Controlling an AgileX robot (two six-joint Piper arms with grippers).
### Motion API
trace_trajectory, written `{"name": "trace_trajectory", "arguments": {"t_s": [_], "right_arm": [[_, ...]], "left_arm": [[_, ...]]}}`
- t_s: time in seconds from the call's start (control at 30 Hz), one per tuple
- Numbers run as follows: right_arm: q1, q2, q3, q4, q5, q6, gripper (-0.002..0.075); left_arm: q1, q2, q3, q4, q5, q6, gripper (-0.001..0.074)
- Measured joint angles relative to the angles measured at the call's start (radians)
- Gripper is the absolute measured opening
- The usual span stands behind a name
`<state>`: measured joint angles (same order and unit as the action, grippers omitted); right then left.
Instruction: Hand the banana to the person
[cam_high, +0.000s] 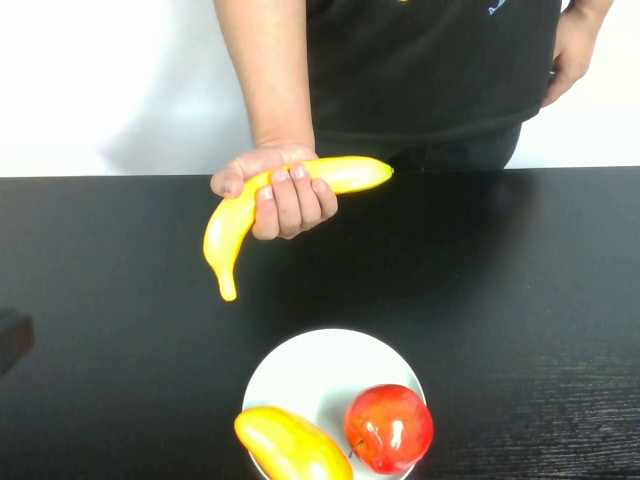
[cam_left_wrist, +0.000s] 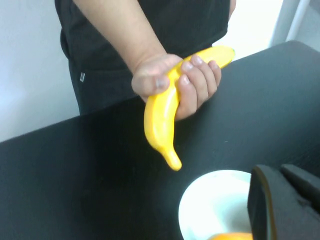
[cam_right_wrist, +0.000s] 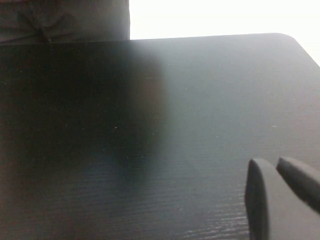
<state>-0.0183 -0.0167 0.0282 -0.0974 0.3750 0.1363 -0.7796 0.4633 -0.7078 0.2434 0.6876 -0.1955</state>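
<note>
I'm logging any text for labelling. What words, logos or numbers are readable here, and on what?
No text can be read.
Blue mark on the person's black shirt: cut off at the frame edge, unreadable.
Small white tag on the dark trousers: too blurred.
Banana, in the person's hand: no sticker.
Left pincer, right pincer: unmarked, away from the banana.

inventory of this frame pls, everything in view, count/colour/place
banana: 1, yellow, held in the person's hand above the table's far edge
mango-like fruit: 1, yellow-orange, on the plate, left of the apple
apple: 1, red, on the plate
plate: 1, white, near edge, centre
table: 1, black
person: 1, black T-shirt, behind the table
left gripper: 1, black, over the plate's edge, holding nothing
right gripper: 1, black, over bare table, holding nothing
</note>
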Motion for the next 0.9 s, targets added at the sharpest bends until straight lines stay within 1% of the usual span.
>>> {"name": "trace_trajectory", "arguments": {"t_s": [0.07, 0.23, 0.3, 0.43, 0.5, 0.6, 0.63, 0.77, 0.9], "right_arm": [[0.000, 0.000, 0.000, 0.000, 0.000, 0.000, -0.0009], [0.000, 0.000, 0.000, 0.000, 0.000, 0.000, -0.0009], [0.000, 0.000, 0.000, 0.000, 0.000, 0.000, -0.0009], [0.000, 0.000, 0.000, 0.000, 0.000, 0.000, -0.0009], [0.000, 0.000, 0.000, 0.000, 0.000, 0.000, -0.0009], [0.000, 0.000, 0.000, 0.000, 0.000, 0.000, -0.0009], [0.000, 0.000, 0.000, 0.000, 0.000, 0.000, -0.0009], [0.000, 0.000, 0.000, 0.000, 0.000, 0.000, -0.0009], [0.000, 0.000, 0.000, 0.000, 0.000, 0.000, -0.0009]], "left_arm": [[0.000, -0.046, 0.036, 0.000, -0.002, -0.016, -0.0001], [0.000, -0.118, 0.061, 0.010, 0.023, -0.057, -0.0001], [0.000, -0.147, 0.094, 0.026, -0.005, -0.061, -0.0001], [0.002, -0.249, 0.241, 0.083, -0.176, -0.044, -0.0002], [0.022, -0.331, 0.326, 0.109, -0.275, -0.034, -0.0002], [0.104, -0.444, 0.441, 0.062, -0.346, 0.032, -0.0002], [0.143, -0.463, 0.468, 0.032, -0.357, 0.060, -0.0002], [0.328, -0.475, 0.533, -0.056, -0.411, 0.129, -0.0002], [0.497, -0.477, 0.616, -0.114, -0.548, 0.158, -0.0003]]}}
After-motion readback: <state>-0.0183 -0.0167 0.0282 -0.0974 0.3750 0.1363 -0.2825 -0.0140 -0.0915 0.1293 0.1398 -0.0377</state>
